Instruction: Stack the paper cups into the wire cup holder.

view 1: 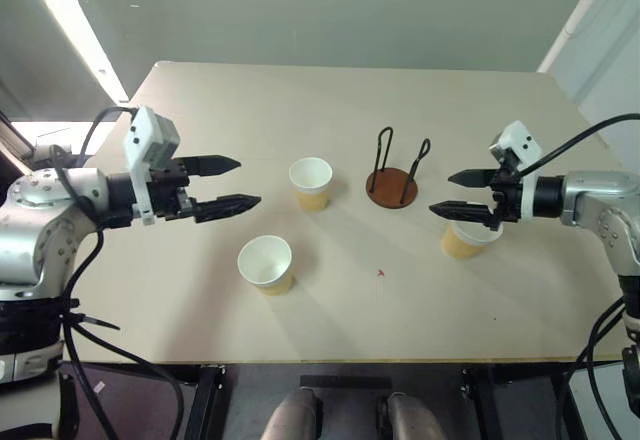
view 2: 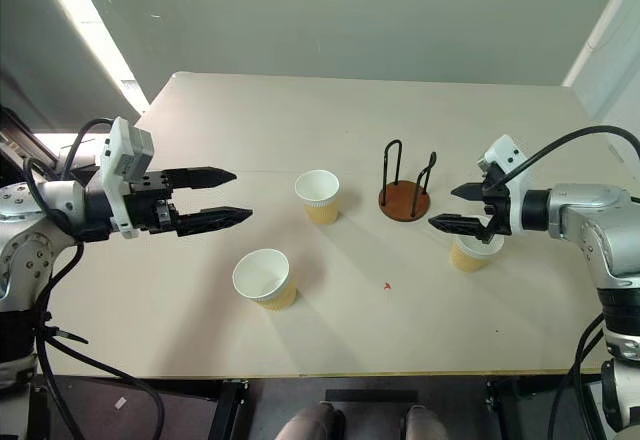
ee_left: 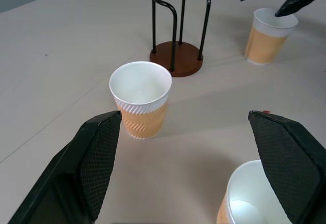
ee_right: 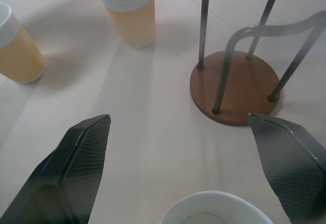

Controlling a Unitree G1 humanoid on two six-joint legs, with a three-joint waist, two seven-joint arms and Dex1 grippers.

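Both sets of jaws released and empty above the desk (view 1: pixel 330 335).

The right gripper (view 1: pixel 452 193) hangs spread over one paper cup (view 1: pixel 466 241), just right of the wire cup holder (view 1: pixel 392 186), which stands empty mid-desk. The left gripper (view 1: pixel 232 183) gapes left of a second cup (view 1: pixel 311 183), with a third cup (view 1: pixel 266 264) nearer the front edge.

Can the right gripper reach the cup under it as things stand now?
Probably yes: the right gripper hovers open just above that paper cup, with nothing between them; the wire cup holder stands apart beside it.
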